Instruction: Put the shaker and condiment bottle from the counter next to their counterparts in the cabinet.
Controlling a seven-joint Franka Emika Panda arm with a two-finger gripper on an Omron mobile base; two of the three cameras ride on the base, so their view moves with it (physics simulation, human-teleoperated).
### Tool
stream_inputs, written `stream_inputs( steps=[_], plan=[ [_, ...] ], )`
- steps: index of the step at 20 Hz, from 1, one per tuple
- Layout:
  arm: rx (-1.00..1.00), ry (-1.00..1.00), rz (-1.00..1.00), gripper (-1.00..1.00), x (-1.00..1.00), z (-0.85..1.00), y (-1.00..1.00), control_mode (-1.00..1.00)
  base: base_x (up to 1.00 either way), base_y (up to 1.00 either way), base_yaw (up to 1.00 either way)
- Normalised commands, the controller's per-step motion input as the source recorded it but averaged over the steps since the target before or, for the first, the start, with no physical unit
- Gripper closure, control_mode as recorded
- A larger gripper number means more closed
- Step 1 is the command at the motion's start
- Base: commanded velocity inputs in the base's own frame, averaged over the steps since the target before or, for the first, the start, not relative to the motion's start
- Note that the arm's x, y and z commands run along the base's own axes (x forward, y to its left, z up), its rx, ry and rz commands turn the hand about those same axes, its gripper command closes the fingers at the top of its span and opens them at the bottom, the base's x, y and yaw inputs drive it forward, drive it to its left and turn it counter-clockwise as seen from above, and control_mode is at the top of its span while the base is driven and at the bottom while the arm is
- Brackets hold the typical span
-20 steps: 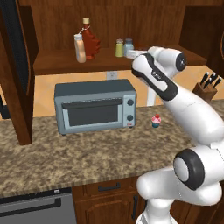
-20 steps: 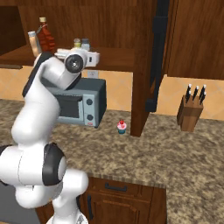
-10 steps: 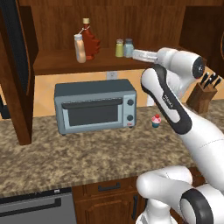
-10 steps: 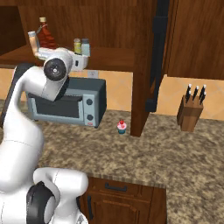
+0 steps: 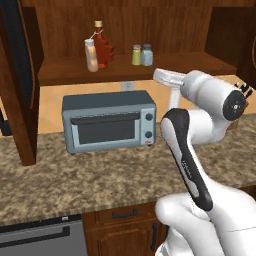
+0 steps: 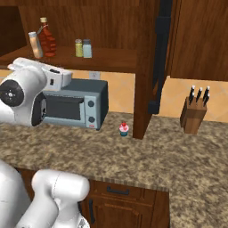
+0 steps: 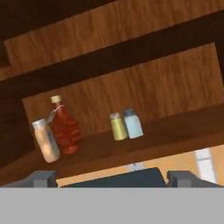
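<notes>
The grey-blue shaker stands on the cabinet shelf, touching or nearly touching the yellow-green shaker on its left. Further left, the pale orange condiment bottle stands upright right next to the red leaf-shaped bottle. My gripper hangs in front of the shelf and a little below it, over the right end of the toaster oven. It is open with nothing between its fingers and points at the shelf.
A grey toaster oven sits on the speckled counter under the shelf. Right of it are a small cupcake and a knife block. Open cabinet doors jut out at both sides of the shelf.
My arm has folded back from the shelf, its elbow swinging low, and the hand has drawn slightly away. The gripper stayed open. The bottles and shakers have not moved.
</notes>
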Motion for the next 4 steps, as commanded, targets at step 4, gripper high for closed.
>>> stream_inputs(
  steps=[4],
  plan=[
    [0.08,-0.07,-0.34,-1.0,-1.0,-0.17,0.02,-1.0,0.0,0.0,0.0]
  ],
)
